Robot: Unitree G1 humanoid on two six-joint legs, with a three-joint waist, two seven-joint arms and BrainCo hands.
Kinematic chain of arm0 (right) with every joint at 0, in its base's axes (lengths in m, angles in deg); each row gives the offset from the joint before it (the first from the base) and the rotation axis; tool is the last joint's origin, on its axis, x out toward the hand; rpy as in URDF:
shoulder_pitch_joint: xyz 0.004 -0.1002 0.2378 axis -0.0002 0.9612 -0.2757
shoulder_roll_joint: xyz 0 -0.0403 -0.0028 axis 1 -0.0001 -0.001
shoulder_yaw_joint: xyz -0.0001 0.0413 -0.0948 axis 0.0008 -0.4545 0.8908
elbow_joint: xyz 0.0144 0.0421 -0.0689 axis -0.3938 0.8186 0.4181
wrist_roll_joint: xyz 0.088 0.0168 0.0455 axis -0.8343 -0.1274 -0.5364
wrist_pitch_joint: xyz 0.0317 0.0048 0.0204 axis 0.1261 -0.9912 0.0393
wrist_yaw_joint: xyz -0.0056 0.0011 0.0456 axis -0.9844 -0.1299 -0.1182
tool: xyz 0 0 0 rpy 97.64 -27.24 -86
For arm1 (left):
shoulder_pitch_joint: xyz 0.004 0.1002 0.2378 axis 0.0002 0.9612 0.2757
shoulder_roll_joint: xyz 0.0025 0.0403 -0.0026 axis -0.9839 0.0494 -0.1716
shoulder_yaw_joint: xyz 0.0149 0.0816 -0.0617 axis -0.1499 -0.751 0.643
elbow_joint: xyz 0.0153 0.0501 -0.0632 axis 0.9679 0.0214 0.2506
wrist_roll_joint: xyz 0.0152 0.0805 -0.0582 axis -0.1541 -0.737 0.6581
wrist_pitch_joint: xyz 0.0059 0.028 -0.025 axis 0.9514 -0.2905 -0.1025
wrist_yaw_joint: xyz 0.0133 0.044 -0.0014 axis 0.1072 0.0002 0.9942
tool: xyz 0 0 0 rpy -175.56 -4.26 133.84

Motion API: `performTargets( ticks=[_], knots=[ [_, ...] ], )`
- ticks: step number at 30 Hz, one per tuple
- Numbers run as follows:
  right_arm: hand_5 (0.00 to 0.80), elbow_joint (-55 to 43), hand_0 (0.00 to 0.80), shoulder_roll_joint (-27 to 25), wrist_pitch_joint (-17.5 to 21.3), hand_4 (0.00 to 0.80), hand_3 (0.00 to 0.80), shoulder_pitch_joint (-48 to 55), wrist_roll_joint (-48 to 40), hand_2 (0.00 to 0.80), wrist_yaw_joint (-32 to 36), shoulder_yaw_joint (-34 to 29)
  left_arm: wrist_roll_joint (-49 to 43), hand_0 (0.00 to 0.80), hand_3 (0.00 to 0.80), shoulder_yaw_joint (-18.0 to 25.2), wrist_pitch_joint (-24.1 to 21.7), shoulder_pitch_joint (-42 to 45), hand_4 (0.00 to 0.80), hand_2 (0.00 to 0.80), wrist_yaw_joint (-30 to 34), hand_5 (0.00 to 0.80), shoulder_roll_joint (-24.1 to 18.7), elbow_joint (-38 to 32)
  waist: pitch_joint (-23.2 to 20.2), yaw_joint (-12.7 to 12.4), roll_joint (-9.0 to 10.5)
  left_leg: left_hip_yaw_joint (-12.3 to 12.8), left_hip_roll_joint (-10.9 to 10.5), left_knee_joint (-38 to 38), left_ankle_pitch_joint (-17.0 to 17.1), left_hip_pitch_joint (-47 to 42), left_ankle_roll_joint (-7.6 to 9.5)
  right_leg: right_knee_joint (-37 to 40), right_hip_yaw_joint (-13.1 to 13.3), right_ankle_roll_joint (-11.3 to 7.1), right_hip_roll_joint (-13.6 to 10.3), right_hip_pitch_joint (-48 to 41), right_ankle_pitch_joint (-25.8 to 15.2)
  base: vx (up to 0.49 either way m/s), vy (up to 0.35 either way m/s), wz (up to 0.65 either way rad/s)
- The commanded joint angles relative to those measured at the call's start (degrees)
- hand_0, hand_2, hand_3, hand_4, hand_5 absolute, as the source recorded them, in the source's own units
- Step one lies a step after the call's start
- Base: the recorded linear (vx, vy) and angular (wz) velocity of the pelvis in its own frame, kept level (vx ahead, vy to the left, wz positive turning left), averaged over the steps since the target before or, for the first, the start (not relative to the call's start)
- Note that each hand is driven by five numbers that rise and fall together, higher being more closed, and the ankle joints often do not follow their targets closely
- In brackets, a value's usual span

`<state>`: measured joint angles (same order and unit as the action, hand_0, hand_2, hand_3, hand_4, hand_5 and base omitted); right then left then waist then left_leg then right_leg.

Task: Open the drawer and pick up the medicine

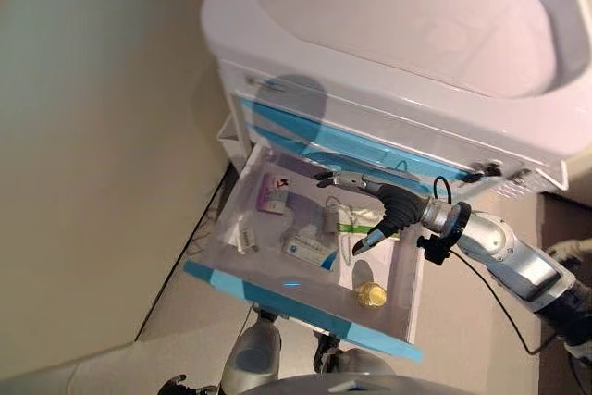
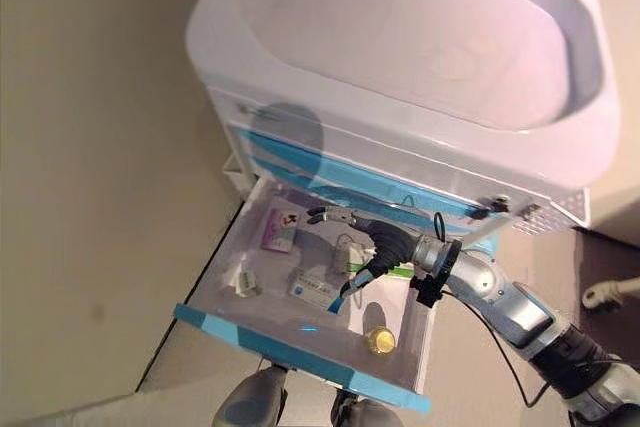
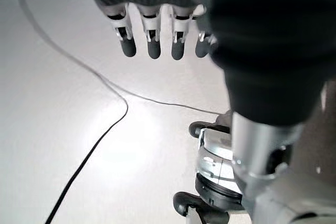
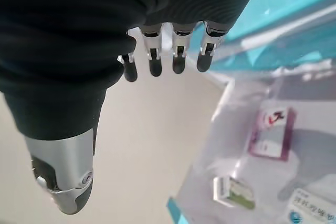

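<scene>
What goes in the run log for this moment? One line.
drawer: open | right hand: open, over contents | medicine: not held | left hand: open, idle

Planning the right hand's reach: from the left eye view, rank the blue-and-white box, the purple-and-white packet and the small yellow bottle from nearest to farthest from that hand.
From the right hand, over the open drawer:
1. Blue-and-white box, mid-drawer, just off the thumb tip.
2. Purple-and-white packet, back left, near the fingertips.
3. Small yellow bottle, front right corner, below the hand, farthest.
</scene>
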<state>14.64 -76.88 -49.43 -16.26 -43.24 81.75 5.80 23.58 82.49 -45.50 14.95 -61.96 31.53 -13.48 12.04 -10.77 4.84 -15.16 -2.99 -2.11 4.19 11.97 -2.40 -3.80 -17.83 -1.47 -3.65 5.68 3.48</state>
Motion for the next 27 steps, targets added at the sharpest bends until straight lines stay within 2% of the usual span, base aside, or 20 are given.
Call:
performTargets(
  ticks=[1,4,11,21,27],
  knots=[
    [0.0,1.7,0.0,3.5,0.5,0.0,0.0,0.1,1.6,0.0,-1.9,3.0,-0.1,0.0,0.0,-0.9,-0.3,0.4,0.0,0.0,-0.5,0.0,-1.1,0.3,-1.3,-1.0,1.08,-0.2,-3.1,-0.1,0.9,1.7,1.18,-1.2,-0.9,-3.96,-3.0,2.7,-4.5,0.016,-0.064,0.61],
    [0.0,4.8,0.0,5.8,0.2,0.0,0.0,-0.4,3.6,0.0,-3.1,4.0,0.1,0.0,0.0,-1.3,-0.3,0.3,0.0,0.0,-0.8,0.0,-1.0,0.2,-1.1,-1.2,1.0,-0.6,-3.0,-0.2,1.1,2.0,1.06,-1.0,-1.4,-3.88,-2.9,2.7,-4.6,0.009,-0.04,0.3],
    [0.0,15.3,0.0,14.6,-0.7,0.0,0.0,-1.3,9.5,0.0,-7.3,6.6,0.9,0.0,0.0,-2.9,-0.1,-0.2,0.0,0.0,-2.1,0.0,-0.3,-0.8,0.1,-2.7,0.26,-2.1,-2.9,-0.4,1.3,2.4,0.69,-1.7,-3.0,-3.35,-2.9,2.4,-3.4,0.013,-0.029,0.06],
    [0.0,25.7,0.0,22.8,-2.5,0.0,0.0,-2.8,16.5,0.0,-12.0,8.4,2.0,0.0,0.0,-5.4,0.1,-0.5,0.0,0.0,-3.7,0.0,1.1,-1.8,0.2,-3.2,-0.73,-3.3,-3.0,-0.2,1.5,2.5,0.6,-2.2,-4.1,-3.12,-2.9,2.3,-2.6,0.012,-0.008,0.1],
    [0.0,28.3,0.0,25.9,-2.9,0.0,0.0,-4.6,18.3,0.0,-13.6,10.1,2.6,0.0,0.0,-6.5,0.1,-0.5,0.0,0.0,-4.2,0.0,1.6,-2.3,0.4,-3.3,-1.11,-3.4,-3.1,-0.2,1.5,2.5,0.65,-2.0,-4.0,-3.14,-2.9,2.3,-2.7,0.0,0.0,0.0]
  ],
)
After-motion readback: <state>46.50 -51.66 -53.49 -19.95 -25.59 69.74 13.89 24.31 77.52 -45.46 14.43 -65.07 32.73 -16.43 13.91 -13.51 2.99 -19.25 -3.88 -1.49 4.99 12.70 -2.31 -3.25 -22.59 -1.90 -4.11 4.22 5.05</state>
